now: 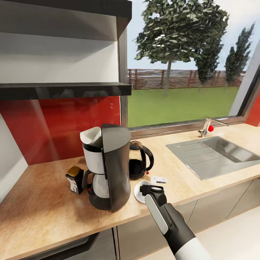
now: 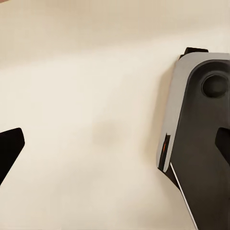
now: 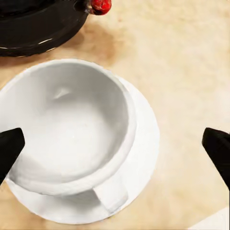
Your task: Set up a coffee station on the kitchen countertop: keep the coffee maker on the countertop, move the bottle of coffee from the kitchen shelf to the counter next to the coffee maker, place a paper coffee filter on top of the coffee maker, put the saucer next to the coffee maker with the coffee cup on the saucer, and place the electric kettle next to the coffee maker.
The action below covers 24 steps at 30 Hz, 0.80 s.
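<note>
The coffee maker [image 1: 110, 166] stands on the kitchen countertop [image 1: 43, 202] with the paper coffee filter [image 1: 91, 136] in its top. The bottle of coffee [image 1: 75, 179] is beside it on the left, and the electric kettle [image 1: 139, 160] is beside it on the right. The saucer [image 1: 138, 192] lies in front of the kettle. In the right wrist view the coffee cup [image 3: 72, 129] rests upright on the saucer [image 3: 143, 143]. My right gripper [image 3: 115, 148] hangs open above it, its left fingertip over the cup's left rim and its right one wide of the cup. My left gripper [image 2: 115, 148] is open over pale floor.
A steel sink [image 1: 216, 155] with a tap [image 1: 209, 126] is set into the countertop at the right. A small flat white part of my right gripper shows just right of the saucer. The kitchen shelf [image 1: 65, 90] runs above the coffee maker.
</note>
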### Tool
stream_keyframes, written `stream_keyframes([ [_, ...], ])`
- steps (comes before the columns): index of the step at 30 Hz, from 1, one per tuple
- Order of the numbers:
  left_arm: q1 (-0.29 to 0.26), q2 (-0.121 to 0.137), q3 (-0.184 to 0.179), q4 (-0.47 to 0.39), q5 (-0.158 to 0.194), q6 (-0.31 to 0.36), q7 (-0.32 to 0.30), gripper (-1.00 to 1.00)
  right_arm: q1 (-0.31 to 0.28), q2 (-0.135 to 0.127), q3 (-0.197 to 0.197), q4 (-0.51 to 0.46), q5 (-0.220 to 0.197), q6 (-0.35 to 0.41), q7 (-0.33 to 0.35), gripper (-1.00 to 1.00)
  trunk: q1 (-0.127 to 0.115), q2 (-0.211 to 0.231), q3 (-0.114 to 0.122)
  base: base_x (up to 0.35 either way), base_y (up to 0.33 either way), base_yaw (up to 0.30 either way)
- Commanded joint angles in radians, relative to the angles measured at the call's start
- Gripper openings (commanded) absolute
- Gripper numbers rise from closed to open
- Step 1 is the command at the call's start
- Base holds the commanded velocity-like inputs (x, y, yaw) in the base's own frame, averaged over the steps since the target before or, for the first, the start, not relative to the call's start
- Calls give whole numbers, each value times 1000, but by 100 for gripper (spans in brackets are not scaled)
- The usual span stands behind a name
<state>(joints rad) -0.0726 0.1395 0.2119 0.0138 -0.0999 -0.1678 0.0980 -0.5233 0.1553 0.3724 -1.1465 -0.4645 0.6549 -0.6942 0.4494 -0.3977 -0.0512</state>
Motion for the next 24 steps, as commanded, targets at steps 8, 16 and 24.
stream_keyframes([
  [8, -1, 0, 7, 2, -11, -4, 5, 100, -1, 0, 1, -2, -10, 2, -10, 100, 1, -2, -2, 0, 0, 0],
  [16, -1, 0, 7, 2, -11, -4, 5, 100, -1, 0, 0, -25, -12, 2, -10, 100, 1, -2, -2, 0, 0, 0],
  [24, -1, 0, 7, 0, -13, -8, 5, 100, -1, -1, 1, -147, -11, 2, -99, 100, 1, -2, -2, 0, 0, 0],
])
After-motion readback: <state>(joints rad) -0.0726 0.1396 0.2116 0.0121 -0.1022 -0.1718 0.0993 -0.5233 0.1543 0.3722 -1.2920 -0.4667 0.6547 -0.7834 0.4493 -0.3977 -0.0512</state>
